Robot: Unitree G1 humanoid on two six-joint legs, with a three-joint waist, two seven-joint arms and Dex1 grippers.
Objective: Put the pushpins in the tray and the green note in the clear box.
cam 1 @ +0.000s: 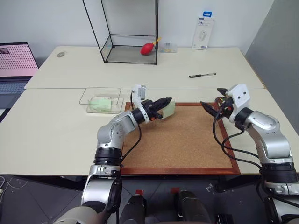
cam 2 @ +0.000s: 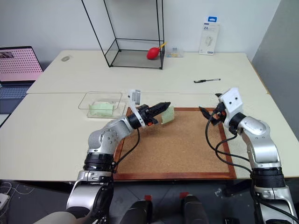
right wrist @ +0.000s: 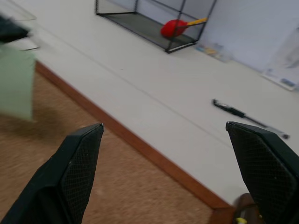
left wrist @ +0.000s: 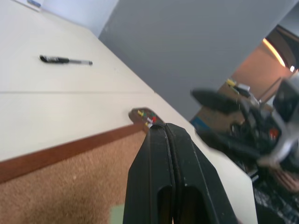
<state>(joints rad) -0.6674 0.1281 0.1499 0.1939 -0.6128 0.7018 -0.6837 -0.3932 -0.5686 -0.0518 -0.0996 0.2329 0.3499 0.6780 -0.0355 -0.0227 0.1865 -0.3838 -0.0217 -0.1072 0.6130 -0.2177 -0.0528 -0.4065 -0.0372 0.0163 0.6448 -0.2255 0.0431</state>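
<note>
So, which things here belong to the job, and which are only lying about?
Job: green note in the shut left pincer; clear box, already holding a green note; tray with pushpins; corkboard.

Lying about: pen, glass case, red bulb, laptop.

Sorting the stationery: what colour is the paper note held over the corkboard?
Pale green square paper note, clearest in the right eye view.

The left hand (left wrist: pixel 172 135) is pressing its two black fingers (left wrist: pixel 152 177) tight together, with a pale green note (left wrist: pixel 117 215) peeking out beside their base. Below them a corkboard (left wrist: pixel 60 186) with a wooden frame is lying on the pale worktop (left wrist: pixel 60 107). Past the board's corner, a small brown tray (left wrist: pixel 140 115) is holding coloured pushpins (left wrist: pixel 148 120). A black pen (left wrist: pixel 65 60) is lying farther off. The right hand (left wrist: pixel 219 121) is showing blurred, fingers apart.
</note>
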